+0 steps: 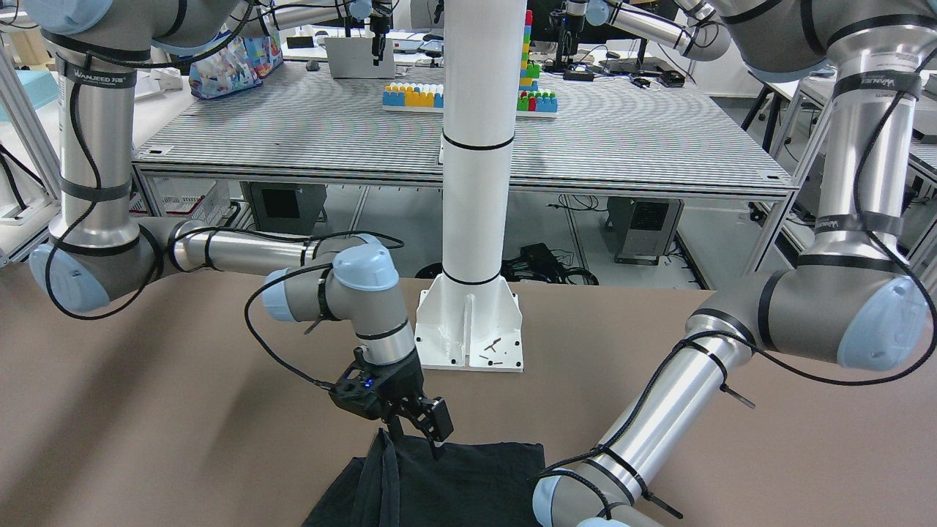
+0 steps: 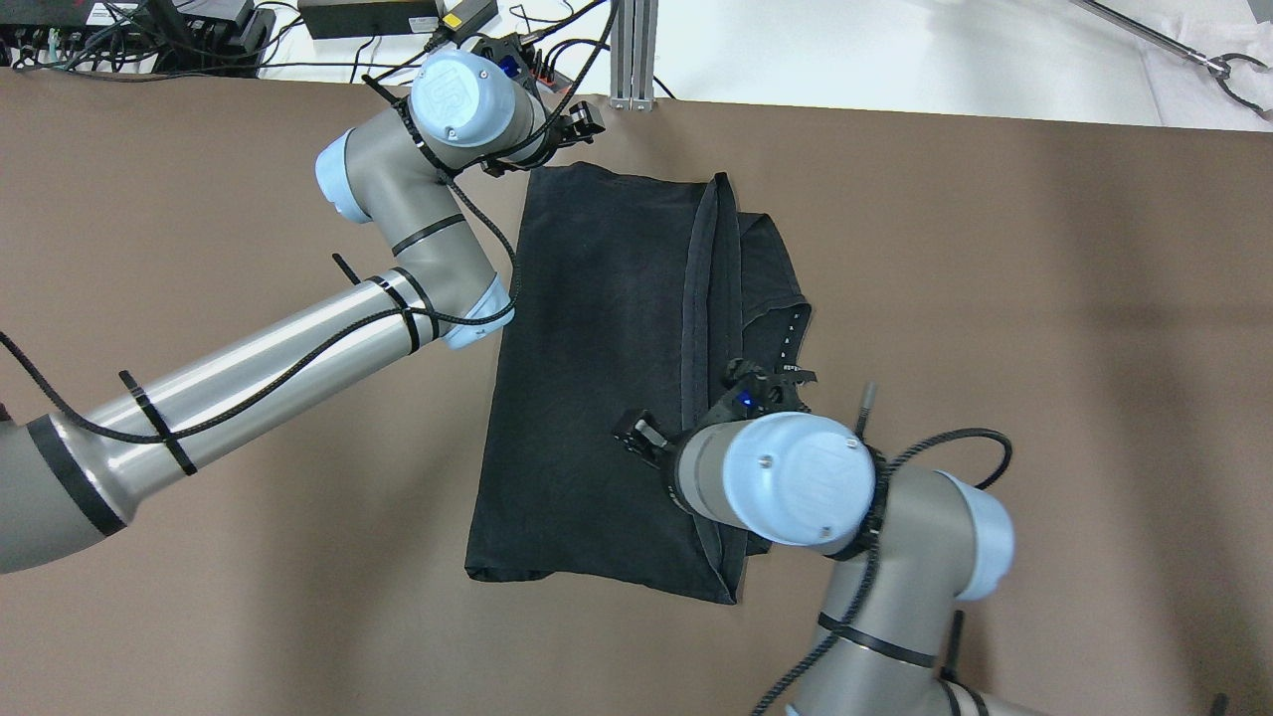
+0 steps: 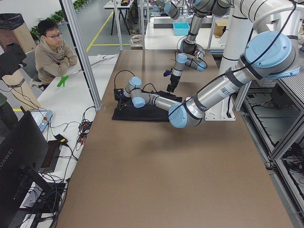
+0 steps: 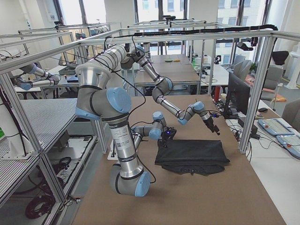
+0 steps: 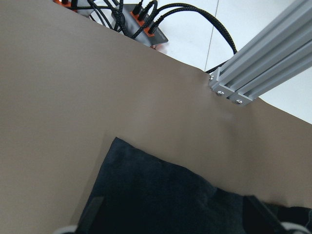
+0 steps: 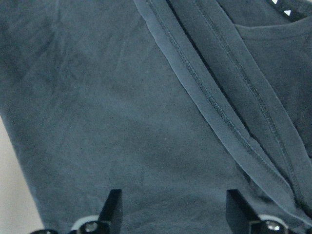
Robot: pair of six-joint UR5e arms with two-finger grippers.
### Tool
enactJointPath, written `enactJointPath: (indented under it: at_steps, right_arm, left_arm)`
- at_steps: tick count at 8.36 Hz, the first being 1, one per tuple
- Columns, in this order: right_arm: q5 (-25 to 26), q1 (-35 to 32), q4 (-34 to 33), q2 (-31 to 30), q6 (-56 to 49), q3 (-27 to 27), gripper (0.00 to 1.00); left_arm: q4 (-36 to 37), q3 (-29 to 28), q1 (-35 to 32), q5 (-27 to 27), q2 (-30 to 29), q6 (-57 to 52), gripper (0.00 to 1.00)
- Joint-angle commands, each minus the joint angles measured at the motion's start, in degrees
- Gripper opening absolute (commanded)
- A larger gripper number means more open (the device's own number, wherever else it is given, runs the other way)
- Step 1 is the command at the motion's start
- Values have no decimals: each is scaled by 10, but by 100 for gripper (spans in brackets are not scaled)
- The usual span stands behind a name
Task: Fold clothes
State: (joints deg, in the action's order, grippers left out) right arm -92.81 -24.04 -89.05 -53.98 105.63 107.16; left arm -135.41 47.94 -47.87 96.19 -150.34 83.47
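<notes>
Here, the brown tabletop (image 2: 995, 298) spans the overhead view. A white post (image 1: 476, 183) stands bolted at its robot-side edge, about midway along.

The left arm (image 2: 249, 388) reaches from the robot's left across to the far, operators' edge. The right arm (image 2: 895, 557) bends in from the robot-side edge, its wrist turned downward.

The black garment (image 2: 597, 378) lies flat on the tabletop in front of the post. It runs from close to the operators' edge back toward the robot, roughly central between the two ends. It is folded lengthwise: a stitched hem (image 2: 701, 298) runs along its length. Beyond that hem, on the robot's right, a narrower lower layer (image 2: 771, 278) shows.

The left gripper (image 5: 178, 222) hangs over the garment's corner nearest the operators' edge, on the robot's left. Its fingers (image 5: 92, 214) stand wide apart with nothing between them; whether they touch the cloth cannot be told.

The right gripper (image 6: 175, 212) points down over the robot-side half of the garment, just beside the hem. Its fingers (image 6: 113, 209) are likewise spread wide, with smooth cloth lying below them and nothing gripped.
</notes>
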Motion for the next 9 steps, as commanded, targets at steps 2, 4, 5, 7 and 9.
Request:
enactJointPath:
  at_steps: [2, 4, 5, 7, 9]
  right_arm:
    - [74, 70, -118, 42, -285, -41, 46]
    - [86, 87, -186, 40, -387, -42, 36]
    - [97, 97, -198, 41, -433, -42, 33]
    - [97, 95, -200, 39, -507, -53, 29]
    - [97, 92, -199, 39, -522, -65, 29]
  left_arm:
    - [6, 66, -5, 28, 30, -1, 100]
    - [5, 68, -6, 30, 41, -1, 100]
    - [6, 78, -6, 28, 43, 2, 100]
    - [6, 83, -3, 24, 47, 4, 100]
    - [5, 84, -4, 22, 53, 4, 100]
